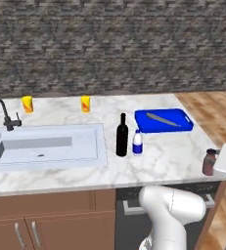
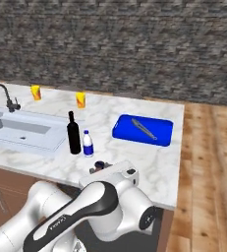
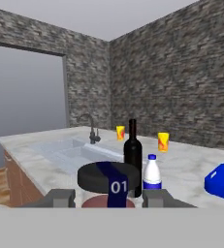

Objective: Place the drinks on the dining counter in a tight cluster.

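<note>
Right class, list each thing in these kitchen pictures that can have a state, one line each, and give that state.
wine bottle: upright on the counter, capped.
white bottle: upright beside the wine bottle, capped.
reddish-brown bottle: upright, between the gripper's fingers.
gripper: open around the reddish-brown bottle.
yellow cups: upright, apart, behind the sink.
faucet: no water running.
blue tray: flat, holding a utensil.

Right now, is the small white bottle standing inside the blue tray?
No, the small white bottle stands on the bare marble dining counter beside the black wine bottle, apart from the blue tray.
</note>
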{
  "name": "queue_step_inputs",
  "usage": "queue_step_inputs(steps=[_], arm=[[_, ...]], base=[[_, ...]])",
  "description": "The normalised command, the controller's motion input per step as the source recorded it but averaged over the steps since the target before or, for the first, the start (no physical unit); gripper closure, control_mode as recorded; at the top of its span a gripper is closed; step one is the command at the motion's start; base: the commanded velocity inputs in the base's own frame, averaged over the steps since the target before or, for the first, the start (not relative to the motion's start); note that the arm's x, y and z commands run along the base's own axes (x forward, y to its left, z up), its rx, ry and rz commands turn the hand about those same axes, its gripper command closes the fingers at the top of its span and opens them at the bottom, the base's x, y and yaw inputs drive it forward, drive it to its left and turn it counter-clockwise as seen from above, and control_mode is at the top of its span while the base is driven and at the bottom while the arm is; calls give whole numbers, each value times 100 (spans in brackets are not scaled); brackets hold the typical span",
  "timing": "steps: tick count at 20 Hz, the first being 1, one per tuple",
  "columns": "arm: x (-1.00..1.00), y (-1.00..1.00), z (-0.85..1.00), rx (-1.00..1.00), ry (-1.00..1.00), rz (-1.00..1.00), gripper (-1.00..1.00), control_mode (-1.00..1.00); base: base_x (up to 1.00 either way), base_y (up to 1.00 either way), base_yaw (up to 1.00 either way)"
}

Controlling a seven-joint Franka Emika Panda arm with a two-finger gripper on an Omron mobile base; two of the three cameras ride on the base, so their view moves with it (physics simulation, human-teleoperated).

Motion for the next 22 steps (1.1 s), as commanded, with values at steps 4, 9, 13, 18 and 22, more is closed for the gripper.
queue_step_inputs(steps=[4,9,13,18,22], arm=[[0,0,0,0,0,0,100,100],[0,0,0,0,0,0,100,100],[0,0,0,0,0,0,100,100],[0,0,0,0,0,0,100,100],[0,0,0,0,0,0,100,100]], base=[[34,-39,7],[25,-30,6],[2,-10,2],[0,0,0],[0,0,0]])
